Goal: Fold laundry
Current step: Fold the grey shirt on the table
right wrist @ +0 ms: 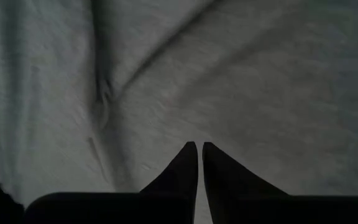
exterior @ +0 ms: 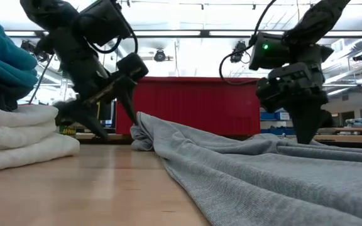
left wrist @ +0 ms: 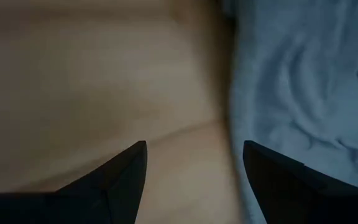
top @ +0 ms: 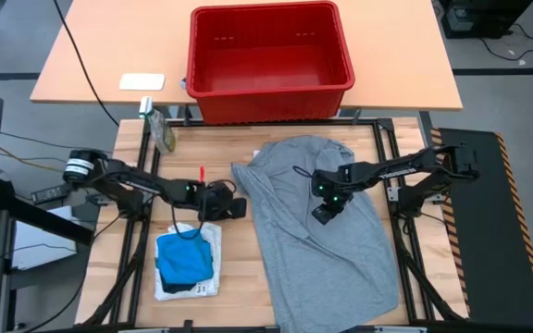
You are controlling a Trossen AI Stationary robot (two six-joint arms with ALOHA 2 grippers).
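A heather grey garment (top: 327,236) lies spread over the table's middle and right, its bunched left edge (exterior: 144,133) resting on the wood. My left gripper (top: 236,209) hangs open just left of that edge, over bare wood (left wrist: 194,152), and holds nothing. Over the garment's middle, my right gripper (top: 326,211) points steeply down with its fingers shut (right wrist: 199,146). A folded bright blue piece (top: 184,256) lies on a folded white one (top: 213,242) at the near left. My right gripper points its shut fingertips (exterior: 307,137) down at the middle of the grey garment (right wrist: 241,87). No cloth shows between the fingers. Whether the tips touch the cloth, I cannot tell.
A red plastic basket (top: 271,88) stands on the other table beyond the far edge. A small green item (top: 163,131) lies at the far left corner, and a red strip sticks out from my left arm. The folded stack (exterior: 17,141) takes up the near left.
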